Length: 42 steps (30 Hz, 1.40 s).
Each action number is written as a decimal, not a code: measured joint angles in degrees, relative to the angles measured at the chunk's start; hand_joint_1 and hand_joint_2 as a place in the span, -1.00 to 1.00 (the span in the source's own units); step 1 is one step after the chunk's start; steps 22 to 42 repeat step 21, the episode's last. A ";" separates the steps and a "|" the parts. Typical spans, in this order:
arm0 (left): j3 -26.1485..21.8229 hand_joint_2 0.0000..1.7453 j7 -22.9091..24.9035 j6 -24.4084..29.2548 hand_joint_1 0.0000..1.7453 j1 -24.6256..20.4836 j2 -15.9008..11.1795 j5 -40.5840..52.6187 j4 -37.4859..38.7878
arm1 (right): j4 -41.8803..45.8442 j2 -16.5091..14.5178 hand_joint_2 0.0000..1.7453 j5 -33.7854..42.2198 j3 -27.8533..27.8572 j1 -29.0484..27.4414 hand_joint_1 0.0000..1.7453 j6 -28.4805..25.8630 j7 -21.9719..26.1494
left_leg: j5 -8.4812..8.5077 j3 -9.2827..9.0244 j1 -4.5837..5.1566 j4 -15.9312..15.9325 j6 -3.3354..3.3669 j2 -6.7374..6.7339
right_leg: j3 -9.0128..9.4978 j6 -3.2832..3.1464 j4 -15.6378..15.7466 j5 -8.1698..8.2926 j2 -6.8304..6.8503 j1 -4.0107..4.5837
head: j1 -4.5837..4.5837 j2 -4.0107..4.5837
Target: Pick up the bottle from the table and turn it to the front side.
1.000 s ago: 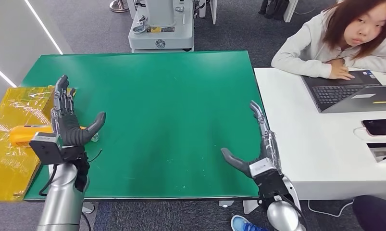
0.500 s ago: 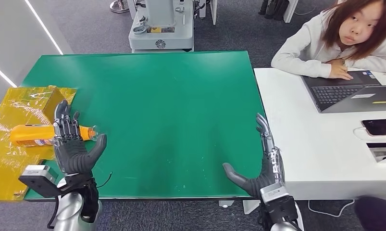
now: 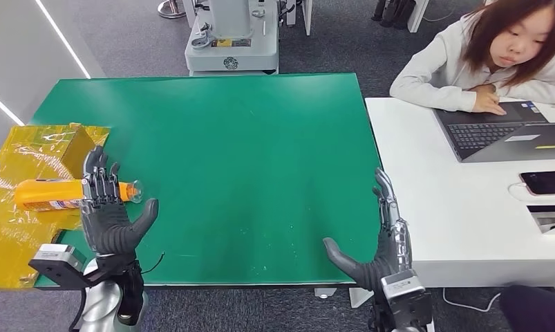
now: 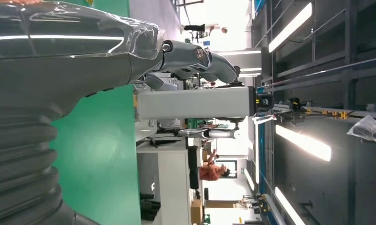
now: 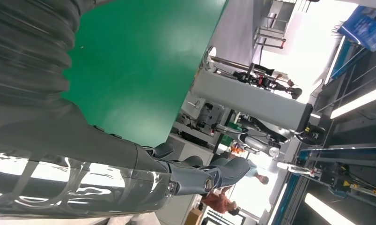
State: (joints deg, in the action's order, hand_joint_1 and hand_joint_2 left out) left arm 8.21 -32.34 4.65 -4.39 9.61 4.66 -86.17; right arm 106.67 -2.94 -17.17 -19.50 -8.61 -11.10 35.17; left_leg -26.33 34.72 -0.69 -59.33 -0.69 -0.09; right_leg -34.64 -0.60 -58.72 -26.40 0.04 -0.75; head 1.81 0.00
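One orange bottle (image 3: 53, 194) lies on its side at the table's (image 3: 247, 138) left edge, clear cap toward the centre. Both hands, left (image 3: 108, 214) and right (image 3: 381, 245), are empty with fingers spread; the left hovers over the bottle's neck.

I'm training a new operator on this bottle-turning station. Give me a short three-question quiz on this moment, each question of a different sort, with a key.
1. True or false: the left hand is gripping the orange bottle.
2. Multiple choice: the bottle is (A) standing upright on the green table, (B) lying on its side at the table's left edge, partly on the yellow sheet, (C) held by the right hand.
3. Fill in: the person sits at the white desk with a ____ in front of them.

Key: 1 false, its fingers are spread and hold nothing; 2 B; 3 laptop.
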 joint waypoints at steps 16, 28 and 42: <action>1.40 1.00 -0.15 -1.73 -1.00 1.70 1.38 0.24 -1.56 | 0.03 -0.46 1.00 -3.00 -0.34 -0.94 -1.00 0.10 -0.81 | 0.00 0.00 0.00 0.00 0.00 0.00 | 0.02 0.00 0.00 0.00 0.01 0.00 | 0.00 -0.01; 1.56 1.00 -0.06 -1.64 -1.00 2.34 1.86 0.42 -2.33 | -0.06 -0.60 1.00 -3.42 -0.42 -0.94 -1.00 0.18 -1.15 | -0.01 0.00 0.00 0.00 0.01 0.01 | 0.02 0.00 0.00 -0.01 0.01 0.00 | 0.00 0.00; 1.56 1.00 -0.06 -1.64 -1.00 2.34 1.86 0.42 -2.33 | -0.06 -0.60 1.00 -3.42 -0.42 -0.94 -1.00 0.18 -1.15 | -0.01 0.00 0.00 0.00 0.01 0.01 | 0.02 0.00 0.00 -0.01 0.01 0.00 | 0.00 0.00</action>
